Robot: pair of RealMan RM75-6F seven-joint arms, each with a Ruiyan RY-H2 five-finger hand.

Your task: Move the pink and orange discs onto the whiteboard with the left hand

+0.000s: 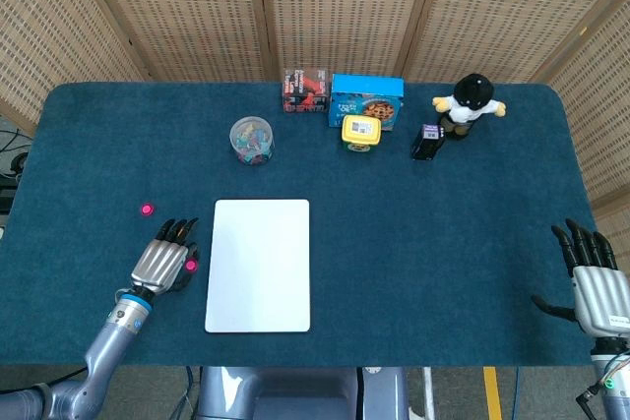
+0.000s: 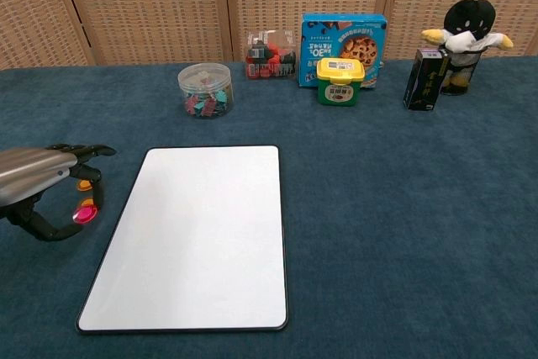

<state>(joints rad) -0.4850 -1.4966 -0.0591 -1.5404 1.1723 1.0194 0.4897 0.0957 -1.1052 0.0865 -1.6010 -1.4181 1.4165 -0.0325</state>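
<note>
The left hand (image 1: 163, 265) is seen near the front left of the table (image 1: 453, 243), just beside the left edge of the whiteboard (image 1: 259, 265). In the chest view a pink disc (image 2: 84, 213) is pinched between the thumb and a finger, while the other fingers (image 2: 80, 150) are stretched forward above it. An orange disc (image 2: 85, 184) is seen just under those fingers; whether it is touched cannot be told. A 2nd pink disc (image 1: 147, 210) lies on the table further toward the left edge, apart from the hand. The whiteboard lies flat with nothing on it. The right hand (image 1: 597, 287) is seen at the front right corner, its fingers spread and nothing held. Along the back edge are set a jar of clips (image 1: 252, 140), a dark red box (image 1: 305, 90), a blue box (image 1: 366, 100), a yellow tub (image 1: 361, 132), a small dark box (image 1: 426, 142) and a plush toy (image 1: 470, 101).
</note>
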